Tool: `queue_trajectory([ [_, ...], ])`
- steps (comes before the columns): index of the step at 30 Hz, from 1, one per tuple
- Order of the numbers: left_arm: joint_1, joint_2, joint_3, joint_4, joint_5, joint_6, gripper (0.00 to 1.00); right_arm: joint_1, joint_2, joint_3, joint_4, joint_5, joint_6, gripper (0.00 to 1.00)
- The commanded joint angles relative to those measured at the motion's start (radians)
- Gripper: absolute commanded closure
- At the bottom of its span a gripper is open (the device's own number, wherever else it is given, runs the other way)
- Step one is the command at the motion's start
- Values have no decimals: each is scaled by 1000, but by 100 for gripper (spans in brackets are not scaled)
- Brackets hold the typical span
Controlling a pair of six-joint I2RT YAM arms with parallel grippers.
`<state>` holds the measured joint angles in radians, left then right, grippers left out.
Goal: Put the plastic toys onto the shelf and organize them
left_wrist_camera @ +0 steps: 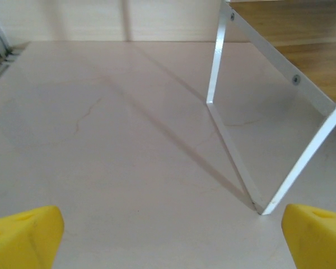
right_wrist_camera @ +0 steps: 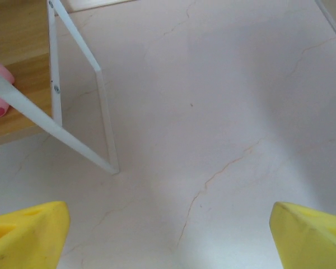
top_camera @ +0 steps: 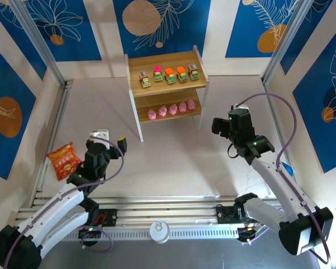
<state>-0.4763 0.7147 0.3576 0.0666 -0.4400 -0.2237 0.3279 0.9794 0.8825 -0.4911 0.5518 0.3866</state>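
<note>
Cars (top_camera: 169, 74) lined on shelf (top_camera: 162, 59) top tier, pink figurines (top_camera: 171, 109) on lower tier. Both kinds prob light, hard, slick; pinch across sides. Left claw (left_wrist_camera: 168, 241) & right claw (right_wrist_camera: 168, 238) spread wide, empty, over desk (top_camera: 173, 162).

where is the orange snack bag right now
In the top view, the snack bag lies on the table at the left edge, just left of the left arm.

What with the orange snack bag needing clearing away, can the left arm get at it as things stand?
Probably yes: the snack bag lies on the table close beside the open left end effector, with nothing standing between them.
</note>
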Motion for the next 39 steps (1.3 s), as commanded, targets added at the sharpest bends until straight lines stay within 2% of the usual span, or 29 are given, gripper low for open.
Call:
queue_trajectory([
  [1,34,-3,-12,5,-18,77,0,-14,-31,-65,155,-57,-77,7],
  [4,66,18,-19,33,32,114,0,-20,-45,-132,250,-82,-133,7],
  [8,102,64,-54,189,58,214,0,-39,-43,-194,329,-122,-182,8],
  [10,121,97,-55,237,48,212,0,-54,-43,-219,365,-135,-197,7],
  [13,185,169,-56,314,92,231,0,-91,-39,-256,425,-175,-222,7],
  [17,311,343,-82,513,237,222,0,-157,-11,-320,548,-242,-242,8],
  [21,359,541,-77,729,306,260,0,-177,51,-330,610,-296,-282,9],
  [24,398,640,-69,831,384,260,0,-184,74,-359,699,-322,-307,9],
  [29,432,743,-31,864,486,266,0,-225,121,-402,830,-362,-324,9],
  [32,453,858,-18,955,548,260,0,-253,180,-392,866,-391,-324,9],
  [39,470,848,7,887,592,263,0,-268,343,-388,1028,-450,-343,10],
])
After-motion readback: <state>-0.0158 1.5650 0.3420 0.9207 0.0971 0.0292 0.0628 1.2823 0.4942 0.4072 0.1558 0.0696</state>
